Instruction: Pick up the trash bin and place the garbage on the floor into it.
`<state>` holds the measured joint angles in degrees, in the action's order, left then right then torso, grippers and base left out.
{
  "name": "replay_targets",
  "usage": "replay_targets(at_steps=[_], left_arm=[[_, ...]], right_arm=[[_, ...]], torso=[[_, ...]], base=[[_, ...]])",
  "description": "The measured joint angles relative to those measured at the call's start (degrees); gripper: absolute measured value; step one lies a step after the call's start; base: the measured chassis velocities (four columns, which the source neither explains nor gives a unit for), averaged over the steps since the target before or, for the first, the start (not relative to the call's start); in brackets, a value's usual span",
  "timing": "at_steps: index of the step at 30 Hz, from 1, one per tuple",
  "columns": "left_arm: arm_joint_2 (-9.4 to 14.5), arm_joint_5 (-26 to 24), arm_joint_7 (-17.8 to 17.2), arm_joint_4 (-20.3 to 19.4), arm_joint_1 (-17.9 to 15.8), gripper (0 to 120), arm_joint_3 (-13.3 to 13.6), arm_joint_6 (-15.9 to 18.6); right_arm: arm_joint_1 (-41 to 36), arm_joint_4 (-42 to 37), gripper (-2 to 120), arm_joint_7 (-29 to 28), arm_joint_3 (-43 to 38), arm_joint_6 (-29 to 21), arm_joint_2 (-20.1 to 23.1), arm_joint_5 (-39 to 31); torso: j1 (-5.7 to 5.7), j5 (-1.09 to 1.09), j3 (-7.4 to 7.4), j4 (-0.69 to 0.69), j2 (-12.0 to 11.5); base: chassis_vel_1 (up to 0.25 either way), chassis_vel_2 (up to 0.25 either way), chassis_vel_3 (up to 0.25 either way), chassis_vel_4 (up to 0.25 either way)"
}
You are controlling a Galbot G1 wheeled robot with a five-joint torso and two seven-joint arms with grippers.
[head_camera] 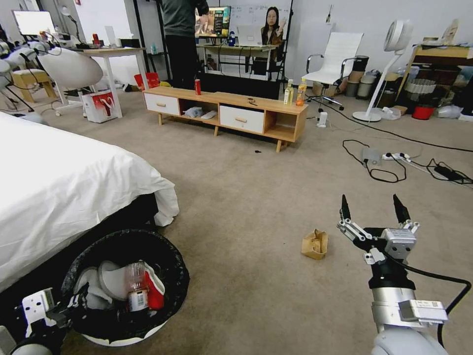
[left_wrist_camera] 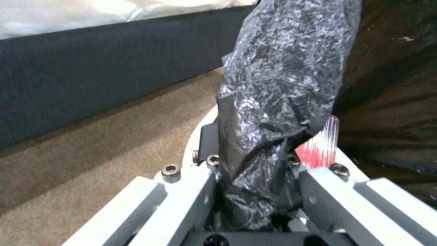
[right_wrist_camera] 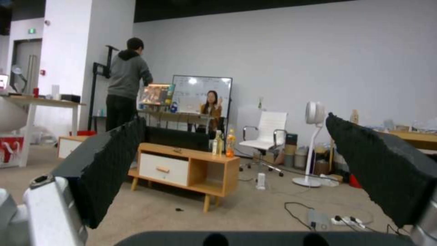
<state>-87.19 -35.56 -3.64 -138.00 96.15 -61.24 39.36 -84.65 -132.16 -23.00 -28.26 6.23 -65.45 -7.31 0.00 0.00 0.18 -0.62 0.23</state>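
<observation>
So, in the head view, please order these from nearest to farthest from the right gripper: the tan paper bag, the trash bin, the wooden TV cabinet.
From the right gripper:
1. Tan paper bag, on the floor just to its left.
2. Trash bin, far left, beside the bed.
3. Wooden TV cabinet, across the room.

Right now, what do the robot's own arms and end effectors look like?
The right end effector has two black pointed fingers on silver linkages, a black wrist, a silver forearm with a small label and a black cable. The left end effector has a white bracket with black parts.
</observation>
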Motion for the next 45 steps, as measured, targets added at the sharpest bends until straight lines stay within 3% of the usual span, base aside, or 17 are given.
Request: replay_targets(at_steps=[45], left_arm=[[0.1, -0.1, 0.8, 0.9, -0.8, 5, -0.4, 0.3]], right_arm=[[0.3, 1.8, 100, 0.4, -0.3, 1.2, -0.8, 0.3]], torso=[[0.00, 0.00, 0.00, -0.01, 0.0]], base=[[-0.031, -0.029, -0.029, -0.030]])
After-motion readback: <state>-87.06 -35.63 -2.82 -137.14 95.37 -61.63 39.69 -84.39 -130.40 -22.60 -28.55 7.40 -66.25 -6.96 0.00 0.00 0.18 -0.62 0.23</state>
